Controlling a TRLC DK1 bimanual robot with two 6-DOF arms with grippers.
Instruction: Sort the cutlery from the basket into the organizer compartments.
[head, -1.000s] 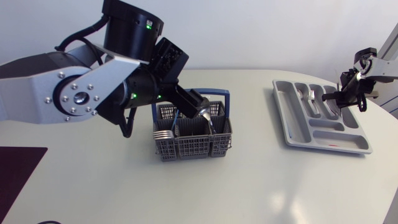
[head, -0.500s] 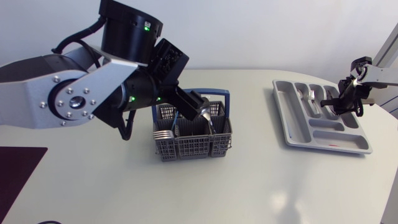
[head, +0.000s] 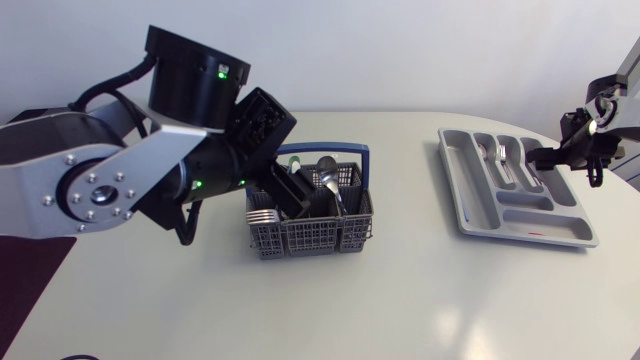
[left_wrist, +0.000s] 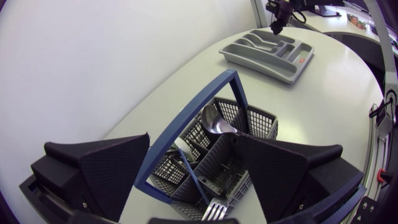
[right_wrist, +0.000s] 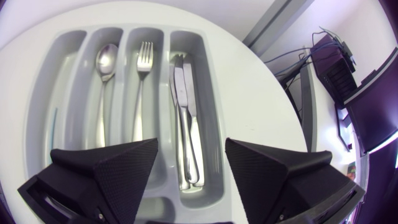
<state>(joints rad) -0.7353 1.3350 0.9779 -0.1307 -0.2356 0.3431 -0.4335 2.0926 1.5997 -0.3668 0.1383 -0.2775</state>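
A: Progress? What's done, what's left?

B: Part done, by the look of it. In the organizer (right_wrist: 68, 81) five pcs are seen: a sorted spoon (right_wrist: 106, 59), a sorted fork (right_wrist: 143, 62) and three knives (right_wrist: 186, 118), each kind in its own long slot. Left to sort in the basket (head: 310, 238): a basket spoon (head: 327, 172) and a fork at least. More may be hidden behind the mesh; that can't be told.

A: Grippers?

B: The left gripper (left_wrist: 193, 140) is held low over the basket, fingers apart, w/ the blue handle (left_wrist: 186, 118) between them and nothing clamped. The right gripper (right_wrist: 191, 143) is held above the organizer, fingers apart too, empty.

A: Which way are the pcs pointed?

B: The basket spoon is stood near the middle, by the blue handle, bowl up and shaft down. Its long axis is close to vertical w/ a slight lean. The basket fork is stood tines up in a corner compartment on the left arm's side. Sorted pcs are laid flat, long axes along the slots, spoon bowl & fork tines toward the end far from the right gripper. So a pick from above is prob. called for, then a turn to horizontal before the drop.
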